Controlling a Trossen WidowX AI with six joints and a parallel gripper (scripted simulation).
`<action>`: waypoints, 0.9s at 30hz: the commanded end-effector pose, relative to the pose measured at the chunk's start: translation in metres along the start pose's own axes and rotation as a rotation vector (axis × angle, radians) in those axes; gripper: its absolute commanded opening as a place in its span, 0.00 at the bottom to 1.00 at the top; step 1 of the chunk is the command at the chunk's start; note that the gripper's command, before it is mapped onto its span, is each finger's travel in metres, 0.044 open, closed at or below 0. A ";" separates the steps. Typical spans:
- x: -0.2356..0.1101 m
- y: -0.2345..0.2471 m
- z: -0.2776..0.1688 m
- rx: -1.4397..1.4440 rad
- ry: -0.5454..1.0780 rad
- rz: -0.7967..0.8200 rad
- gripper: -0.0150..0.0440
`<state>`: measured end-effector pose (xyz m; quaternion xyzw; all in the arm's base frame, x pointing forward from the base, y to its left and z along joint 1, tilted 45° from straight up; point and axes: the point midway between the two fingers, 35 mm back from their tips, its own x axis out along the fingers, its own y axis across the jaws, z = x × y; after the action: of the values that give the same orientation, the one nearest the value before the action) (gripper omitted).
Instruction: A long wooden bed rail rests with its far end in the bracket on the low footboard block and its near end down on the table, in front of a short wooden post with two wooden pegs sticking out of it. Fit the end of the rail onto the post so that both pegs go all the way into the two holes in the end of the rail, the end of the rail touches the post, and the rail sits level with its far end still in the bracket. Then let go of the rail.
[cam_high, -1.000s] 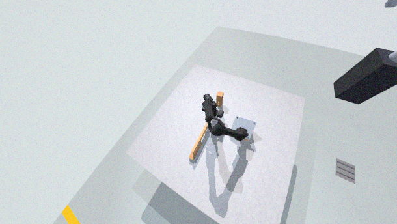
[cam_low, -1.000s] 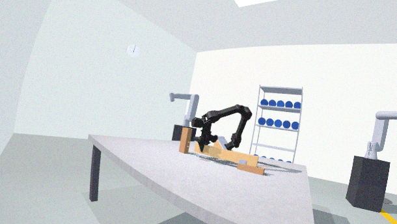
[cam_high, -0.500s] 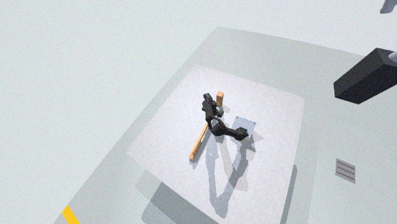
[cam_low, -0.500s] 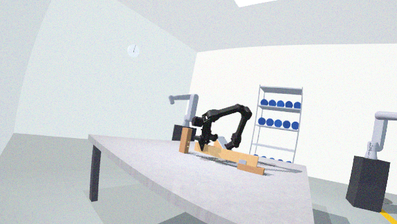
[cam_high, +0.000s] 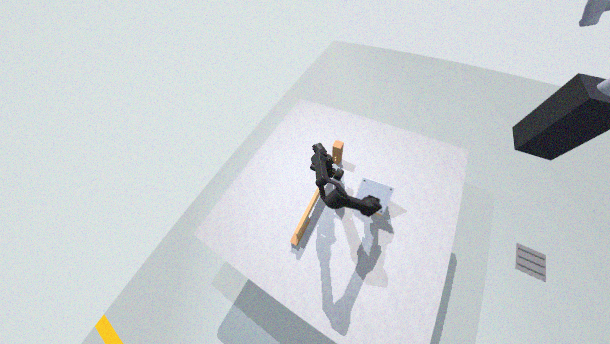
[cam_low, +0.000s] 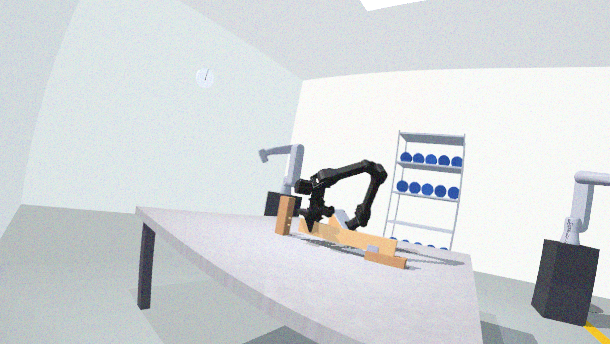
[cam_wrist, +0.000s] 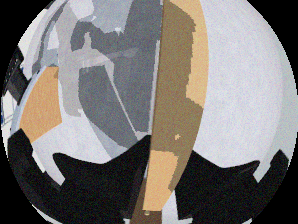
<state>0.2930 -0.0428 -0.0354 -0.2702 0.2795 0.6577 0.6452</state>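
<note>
Colour survey: pale bench, tan timber, black arm.
Rail (cam_high: 305, 223), post (cam_high: 338, 150) light tan; arm (cam_low: 350, 170) black; table (cam_low: 240, 250) pale grey-white; shelf balls (cam_low: 430, 160) blue.

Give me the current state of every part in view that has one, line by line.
Black parallel-jaw gripper: shut on the rail, near its post end.
Long wooden bed rail: gripped, near end raised off the table, sloping.
Short wooden post: upright; seating on its pegs cannot be confirmed.
Low wooden footboard block: flat on the table, rail's far end at it.
</note>
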 end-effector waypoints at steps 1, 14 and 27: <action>-0.001 0.000 0.000 0.002 0.005 -0.004 0.25; -0.003 0.000 0.000 0.002 0.005 -0.004 0.25; -0.003 0.000 -0.001 0.002 0.005 -0.004 0.25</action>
<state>0.2922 -0.0432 -0.0349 -0.2692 0.2809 0.6577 0.6450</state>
